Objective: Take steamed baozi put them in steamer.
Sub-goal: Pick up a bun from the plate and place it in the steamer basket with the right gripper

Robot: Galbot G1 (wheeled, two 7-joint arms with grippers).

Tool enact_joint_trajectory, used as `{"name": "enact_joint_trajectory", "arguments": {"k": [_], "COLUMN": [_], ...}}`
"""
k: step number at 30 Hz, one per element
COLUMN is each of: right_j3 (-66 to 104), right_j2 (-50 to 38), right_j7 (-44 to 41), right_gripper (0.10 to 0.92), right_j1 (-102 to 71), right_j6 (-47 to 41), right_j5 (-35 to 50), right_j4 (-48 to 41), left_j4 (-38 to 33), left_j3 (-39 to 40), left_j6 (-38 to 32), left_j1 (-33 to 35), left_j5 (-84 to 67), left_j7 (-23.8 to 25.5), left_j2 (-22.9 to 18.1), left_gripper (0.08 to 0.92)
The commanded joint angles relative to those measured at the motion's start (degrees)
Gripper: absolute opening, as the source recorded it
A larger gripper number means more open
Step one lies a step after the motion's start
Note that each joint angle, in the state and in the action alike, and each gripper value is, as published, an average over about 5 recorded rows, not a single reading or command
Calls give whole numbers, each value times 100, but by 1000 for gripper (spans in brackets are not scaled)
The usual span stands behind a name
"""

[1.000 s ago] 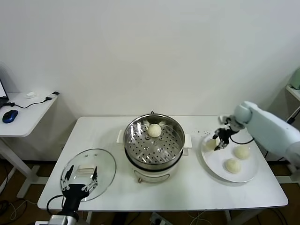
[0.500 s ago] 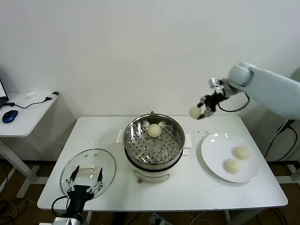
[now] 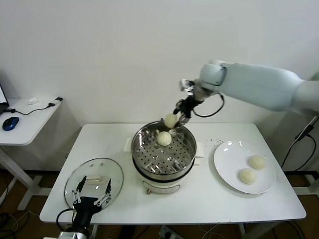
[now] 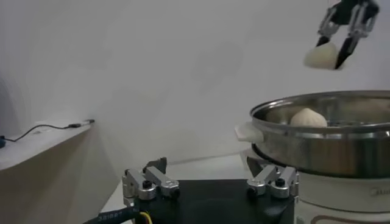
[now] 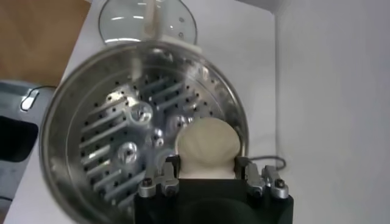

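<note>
My right gripper (image 3: 173, 122) is shut on a cream-white steamed baozi (image 3: 169, 120) and holds it in the air over the back rim of the steamer (image 3: 158, 158). In the right wrist view this baozi (image 5: 207, 145) sits between the fingers (image 5: 166, 176), with the perforated tray (image 5: 116, 146) below it. Another baozi (image 3: 164, 138) lies on the tray near the back. Two more baozi (image 3: 257, 162) (image 3: 247, 176) rest on the white plate (image 3: 228, 158) to the right. My left gripper (image 3: 91, 193) is open and idle at the table's front left, over the glass lid (image 3: 94, 180).
The steamer stands mid-table on a white base with side handles (image 3: 200, 150). From the left wrist view the pot wall (image 4: 329, 143) rises just beyond the open left gripper (image 4: 210, 179). A side desk with a blue mouse (image 3: 10, 123) is at far left.
My right gripper lifted a baozi off the plate and carried it up and left, to above the steamer's back rim. Two baozi are left on the plate. The left gripper barely shifted.
</note>
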Motion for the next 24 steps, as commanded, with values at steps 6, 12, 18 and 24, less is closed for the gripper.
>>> {"name": "enact_joint_trajectory", "arguments": {"k": [6, 12, 18, 24], "right_j3": [-284, -272, -218, -104], "right_j2": [1132, 1168, 1207, 1214], "right_j7": [483, 498, 468, 299], "right_gripper": [589, 587, 592, 647], "right_j1": [-717, -979, -1114, -1130], "right_j6": [-307, -312, -313, -359], "right_j5": [316, 187, 124, -10], "right_j4": [-129, -221, -383, -534], "left_j4": [97, 145, 167, 165], "left_j3": [-59, -96, -101, -124], "left_j6": [-41, -35, -34, -17], "left_j1": [-10, -33, -27, -66], "left_j5": [-10, -33, -33, -40], "left_j7": [-19, -32, -35, -43], "left_j2": [-41, -46, -61, -68], "left_gripper": [823, 823, 823, 823]}}
